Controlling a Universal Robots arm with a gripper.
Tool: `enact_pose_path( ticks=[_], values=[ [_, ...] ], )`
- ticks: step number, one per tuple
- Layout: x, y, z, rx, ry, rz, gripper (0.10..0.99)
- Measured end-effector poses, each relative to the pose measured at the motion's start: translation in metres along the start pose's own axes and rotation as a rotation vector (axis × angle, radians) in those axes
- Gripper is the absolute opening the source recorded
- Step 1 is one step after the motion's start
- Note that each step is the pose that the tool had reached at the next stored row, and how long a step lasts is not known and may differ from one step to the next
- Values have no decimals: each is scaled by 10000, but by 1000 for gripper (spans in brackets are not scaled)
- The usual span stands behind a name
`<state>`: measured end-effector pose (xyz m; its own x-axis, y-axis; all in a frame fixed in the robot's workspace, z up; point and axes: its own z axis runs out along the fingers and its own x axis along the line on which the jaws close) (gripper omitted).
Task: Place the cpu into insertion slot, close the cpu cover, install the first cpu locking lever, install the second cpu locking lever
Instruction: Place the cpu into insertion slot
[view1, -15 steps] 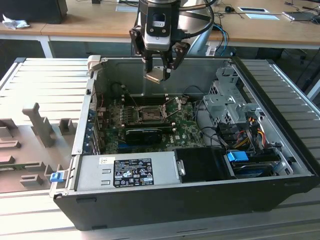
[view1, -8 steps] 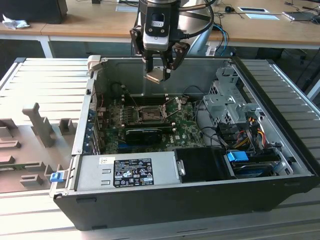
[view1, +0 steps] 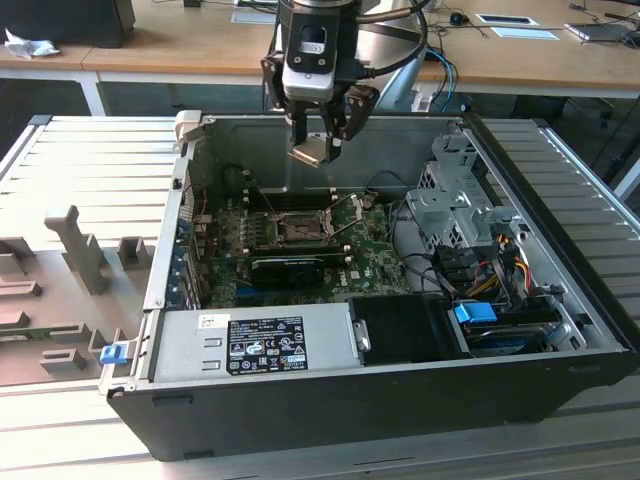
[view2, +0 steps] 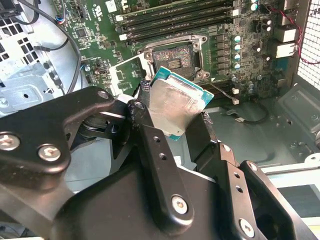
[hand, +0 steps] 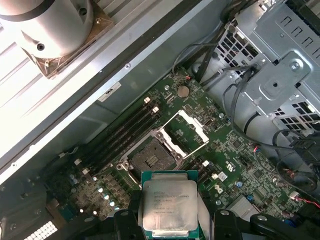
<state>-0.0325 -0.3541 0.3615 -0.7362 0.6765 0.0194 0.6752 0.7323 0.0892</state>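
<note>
Currently the cpu (view1: 310, 153) is clamped by its edges in the tool (view1: 318, 150) and held above the insertion slot (view1: 298, 228), well apart from it, over the open computer case (view1: 400, 390). Inside the case, the slot is seen bare on the green motherboard (view1: 360, 245), with the cpu cover (hand: 195, 124) raised beside it.
</note>
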Motion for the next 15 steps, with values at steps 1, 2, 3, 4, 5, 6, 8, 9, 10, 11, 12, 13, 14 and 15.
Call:
enact_pose_path(
  ticks=[1, 2, 3, 4, 5, 6, 8, 9, 10, 11, 12, 13, 14, 15],
  values=[
    [0, 0, 0, -1, -4, 37, 529],
    [0, 0, 0, -1, -7, 75, 529],
    [0, 0, 0, -2, -10, 109, 529],
    [0, 0, 0, -3, -16, 170, 529],
    [0, 0, 0, -3, -19, 203, 529],
    [0, 0, 0, -4, -22, 242, 529],
    [0, 0, 0, -6, -29, 319, 529],
    [0, 0, 0, -7, -34, 365, 529],
    [0, 0, 0, -7, -37, 404, 529],
    [0, 0, 1, -9, -41, 458, 529],
    [0, 0, 1, -9, -46, 505, 529],
    [0, 0, 1, -10, -49, 542, 529],
    [0, 0, 1, -11, -52, 578, 529],
    [0, 0, 1, -11, -55, 613, 529]
  ],
)
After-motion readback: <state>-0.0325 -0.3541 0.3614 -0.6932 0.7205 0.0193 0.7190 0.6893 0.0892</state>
